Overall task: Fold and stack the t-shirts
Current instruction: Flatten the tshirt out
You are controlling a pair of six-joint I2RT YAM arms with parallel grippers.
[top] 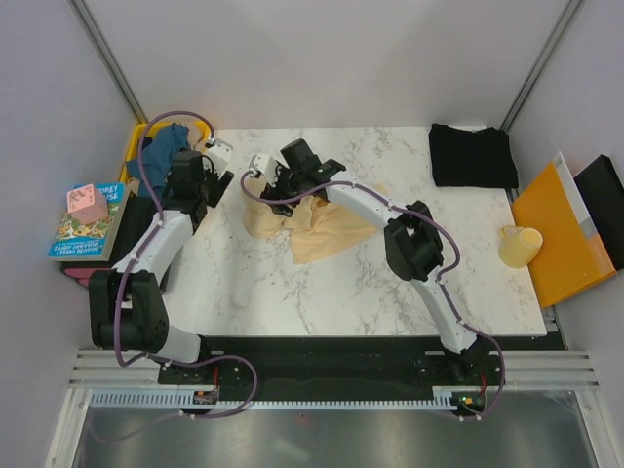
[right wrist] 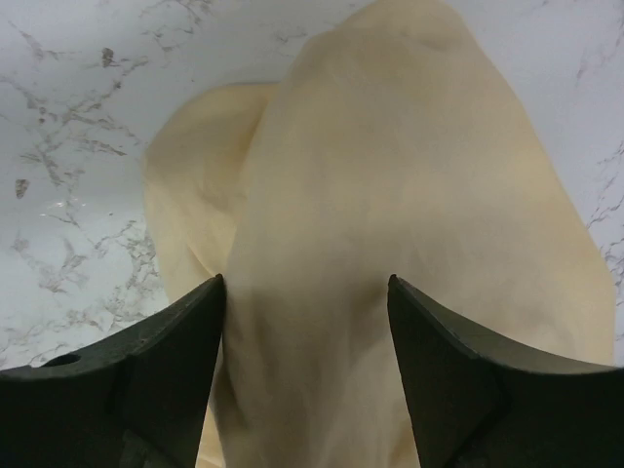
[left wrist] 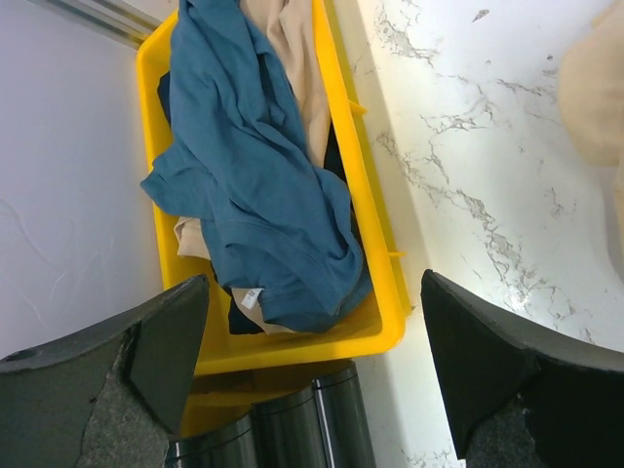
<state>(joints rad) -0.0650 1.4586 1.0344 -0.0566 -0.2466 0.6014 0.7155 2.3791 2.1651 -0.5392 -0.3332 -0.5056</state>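
Marble table (top: 390, 283): one shirt looks done, the rest not. Cream-yellow t-shirt (top: 317, 229) lies crumpled in a heap left of centre, not spread, no fold visible. Black t-shirt (top: 473, 156) sits at the far right corner, flat and squared off, and reads as folded; nothing is stacked on it. Teal-blue t-shirt (left wrist: 263, 195) is bunched in the yellow crate (left wrist: 385, 331) at the far left edge, with some beige and dark cloth under it. Judged progress is early: maybe one of three folded, cream one still in a heap, teal one not yet out of the crate, no stack.

Orange folder (top: 561, 244) is off the right edge with a pale cup (top: 519, 246) beside it; books (top: 86, 226) are on the left.

Right gripper (right wrist: 304, 283): jaws wide apart, over the cream shirt, which fills the gap between the fingers. The cloth is blurred; whether the fingers touch it cannot be told, and nothing is pinched.

Left gripper (left wrist: 315, 278): jaws wide apart, empty, hanging above the near end of the crate, clear of the teal shirt.
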